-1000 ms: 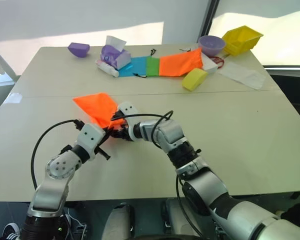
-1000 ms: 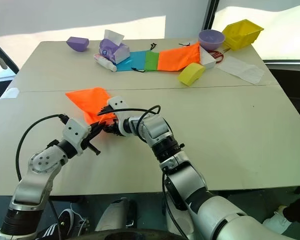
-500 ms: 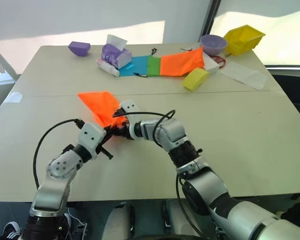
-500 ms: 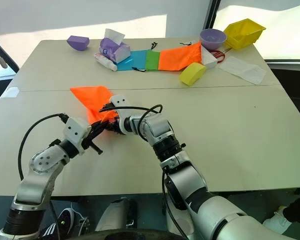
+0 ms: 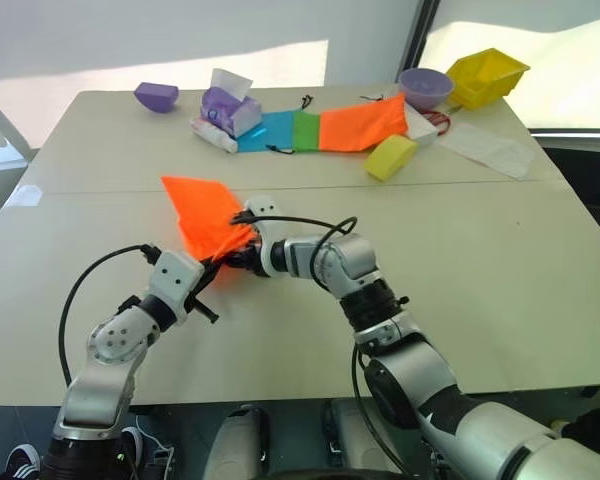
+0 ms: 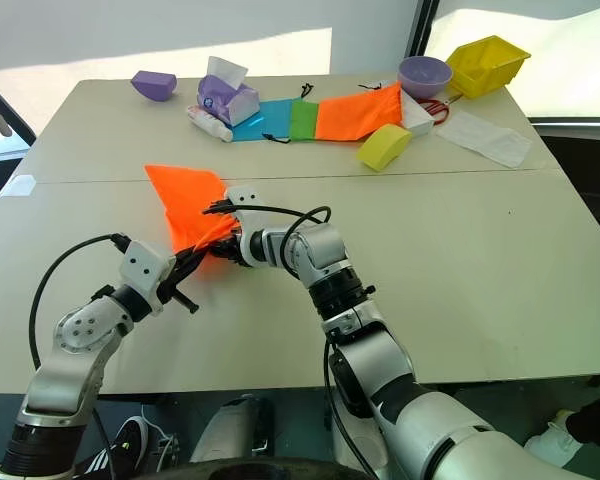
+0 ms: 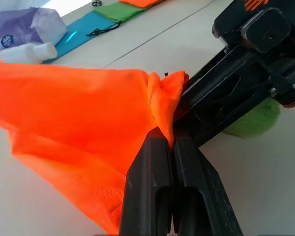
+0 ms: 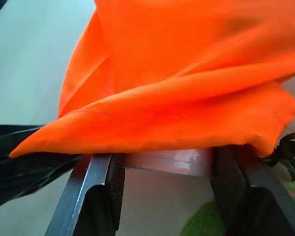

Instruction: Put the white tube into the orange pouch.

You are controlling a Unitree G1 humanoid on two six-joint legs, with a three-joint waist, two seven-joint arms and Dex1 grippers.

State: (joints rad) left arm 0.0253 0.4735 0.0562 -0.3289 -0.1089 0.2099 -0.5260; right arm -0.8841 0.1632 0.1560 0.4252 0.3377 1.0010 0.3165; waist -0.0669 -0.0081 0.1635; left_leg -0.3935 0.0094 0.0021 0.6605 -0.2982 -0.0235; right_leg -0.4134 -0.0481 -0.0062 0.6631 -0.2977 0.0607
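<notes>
Currently mid-insertion, by my read. My left gripper [image 7: 169, 147] has its two black fingers pressed together on a bunched fold of the bright neon-orange soft fabric pouch [image 5: 205, 215], at the mouth end; the pouch lies left of centre in the head views, on the pale beige table [image 5: 480, 250]. My right gripper [image 8: 162, 162] meets it from the other side, jaws part-way apart and clamped across the small flat white plastic tube [image 8: 169, 161], which sits just under the pouch's lower edge in the right wrist view. Whether the tube's tip is already inside the mouth, I cannot tell; fabric drapes over it.

To do this well, I judge:
- keep the left pinch firm and lift slightly so the mouth gapes rather than folds shut
- drive the tube along its own length, not sideways into the cloth
- release only when most of the tube is covered

Risk: the fabric bunching ahead of the tube.
</notes>
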